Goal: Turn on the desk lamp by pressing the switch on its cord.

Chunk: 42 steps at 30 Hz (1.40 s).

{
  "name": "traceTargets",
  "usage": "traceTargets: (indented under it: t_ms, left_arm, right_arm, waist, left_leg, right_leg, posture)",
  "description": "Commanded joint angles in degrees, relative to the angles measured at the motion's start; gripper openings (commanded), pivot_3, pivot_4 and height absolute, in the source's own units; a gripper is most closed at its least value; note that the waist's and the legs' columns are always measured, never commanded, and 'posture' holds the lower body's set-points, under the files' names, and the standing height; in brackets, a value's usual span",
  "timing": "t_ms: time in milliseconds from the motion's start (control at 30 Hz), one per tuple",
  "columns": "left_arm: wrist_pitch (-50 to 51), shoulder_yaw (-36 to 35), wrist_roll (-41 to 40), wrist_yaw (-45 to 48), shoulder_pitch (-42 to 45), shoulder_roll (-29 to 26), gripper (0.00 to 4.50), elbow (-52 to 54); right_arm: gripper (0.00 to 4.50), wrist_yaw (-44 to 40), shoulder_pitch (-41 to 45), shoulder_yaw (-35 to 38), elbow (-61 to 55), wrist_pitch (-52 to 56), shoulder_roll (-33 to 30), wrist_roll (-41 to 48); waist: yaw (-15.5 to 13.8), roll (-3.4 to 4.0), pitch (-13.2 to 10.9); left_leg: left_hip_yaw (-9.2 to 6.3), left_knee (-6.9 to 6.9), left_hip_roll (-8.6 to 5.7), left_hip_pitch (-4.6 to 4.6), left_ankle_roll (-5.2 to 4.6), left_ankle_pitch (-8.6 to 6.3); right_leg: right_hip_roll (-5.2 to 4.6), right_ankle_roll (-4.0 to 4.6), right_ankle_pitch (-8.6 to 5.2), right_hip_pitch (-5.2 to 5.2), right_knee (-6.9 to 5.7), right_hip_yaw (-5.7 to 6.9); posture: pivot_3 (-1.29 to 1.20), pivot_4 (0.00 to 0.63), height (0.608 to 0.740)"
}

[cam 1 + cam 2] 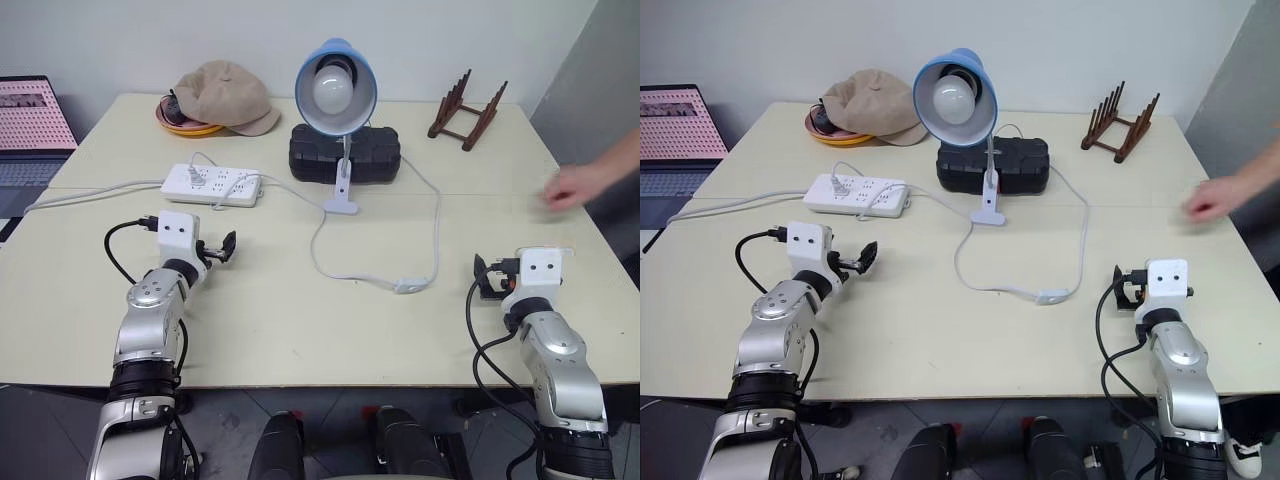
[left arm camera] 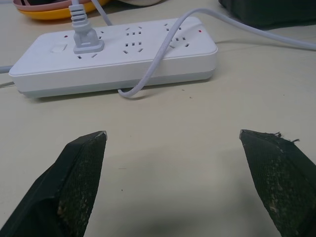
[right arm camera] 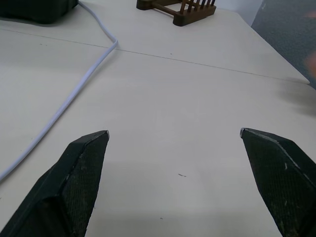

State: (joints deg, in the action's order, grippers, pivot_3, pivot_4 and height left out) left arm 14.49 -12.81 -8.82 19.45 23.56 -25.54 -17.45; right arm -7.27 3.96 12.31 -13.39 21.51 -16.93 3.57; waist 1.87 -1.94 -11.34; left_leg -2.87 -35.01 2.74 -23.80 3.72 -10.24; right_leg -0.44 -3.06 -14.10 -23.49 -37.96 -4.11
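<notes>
The desk lamp is standing at mid-table, bulb apparently unlit. The cord is looping forward from it, the switch lying between the two arms. The left claw is gaping wide, empty, facing the power strip. The right claw is gaping wide, empty, over bare table. A person's hand is hovering at the far right edge.

**Bystanders on the desk**

A white power strip lies just ahead of the left gripper. Farther beyond it a tan cap covers an orange bowl. A black case sits mid-desk. A wooden rack stands far ahead of the right gripper, a person's hand to its outer side. A laptop sits far left.
</notes>
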Motion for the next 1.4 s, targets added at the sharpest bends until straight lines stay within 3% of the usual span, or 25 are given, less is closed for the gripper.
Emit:
traceTargets:
  t_ms: [33,167,233,433,500,600,933,1033,1400]
  left_arm:
    - [0.0,1.4,-0.3,3.9,-0.6,-2.4,4.50,4.3]
    - [4.9,8.4,-5.6,24.6,-1.3,-10.9,4.50,14.7]
    - [7.9,10.2,-8.5,31.1,-0.8,-14.0,4.50,18.2]
    - [11.9,17.5,-12.6,47.3,5.5,-19.5,4.50,24.6]
    - [10.7,21.4,-12.0,52.2,8.4,-19.7,4.50,25.7]
    - [10.0,24.1,-11.3,53.9,10.9,-18.1,4.50,25.2]
    - [7.7,25.7,-10.5,56.1,11.4,-16.5,4.50,24.5]
    - [8.4,25.3,-11.2,56.3,10.8,-16.7,4.50,25.2]
    - [8.3,24.9,-11.3,55.8,10.0,-16.4,4.50,25.6]
  right_arm:
    - [4.48,-4.8,0.7,1.6,-3.2,0.6,-2.7,3.8]
    - [4.48,-29.3,2.5,-2.2,-6.3,5.0,-16.2,15.4]
    - [4.48,-37.0,3.8,-2.9,-5.4,5.9,-21.4,18.7]
    - [4.48,-56.7,14.3,-12.2,6.3,3.1,-31.6,17.5]
    - [4.48,-62.4,19.6,-17.3,11.9,0.0,-32.0,14.9]
    - [4.48,-64.6,24.3,-21.2,18.9,-5.4,-30.1,11.2]
    - [4.48,-69.5,30.7,-26.5,31.0,-13.7,-25.8,5.6]
    - [3.99,-70.8,31.6,-26.4,32.6,-14.5,-25.3,5.7]
    - [1.22,-71.5,32.7,-25.6,34.1,-15.1,-23.4,5.3]
  waist:
    - [0.0,0.00,0.0]
    - [0.2,0.03,0.0]
    - [0.2,0.02,0.0]
    - [0.2,0.01,0.0]
    - [0.5,0.02,-0.1]
    - [0.6,0.01,-0.1]
    - [1.1,0.03,-0.1]
    - [1.1,0.03,-0.1]
    - [1.1,0.03,-0.1]
  left_leg:
    - [0.00,0.00,0.00,0.00,0.00,0.00]
    - [0.03,0.02,-0.01,-0.06,0.00,0.00]
    - [0.03,0.03,0.01,-0.05,0.00,0.00]
    - [0.02,0.01,0.01,-0.01,-0.01,-0.01]
    - [0.03,-0.05,0.01,-0.04,-0.01,-0.01]
    - [0.04,-0.05,0.00,-0.04,-0.01,-0.01]
    - [0.02,0.05,0.00,-0.14,-0.03,-0.02]
    - [0.01,0.04,0.00,-0.12,-0.03,-0.02]
    - [0.00,-0.01,0.00,-0.08,-0.03,-0.02]
  right_leg:
    - [0.00,0.00,0.00,0.00,0.00,0.00]
    - [-0.02,0.11,-0.07,-0.03,0.05,-0.03]
    - [-0.02,0.22,-0.13,-0.03,0.08,-0.02]
    - [-0.02,0.26,-0.16,0.01,0.11,0.00]
    - [-0.01,0.26,-0.16,-0.01,0.12,0.00]
    - [-0.01,0.25,-0.16,0.01,0.15,0.01]
    - [0.00,-0.09,-0.13,-0.09,0.10,0.03]
    - [0.00,-0.09,-0.12,-0.08,0.06,0.03]
    - [0.00,-0.10,-0.12,-0.07,-0.04,0.02]
  posture:
    - [0.00,0.150,0.740]
    - [0.00,0.150,0.740]
    - [0.00,0.150,0.740]
    - [0.00,0.150,0.740]
    - [0.00,0.150,0.740]
    - [0.00,0.150,0.740]
    - [0.00,0.150,0.740]
    - [0.00,0.150,0.740]
    - [0.00,0.150,0.740]
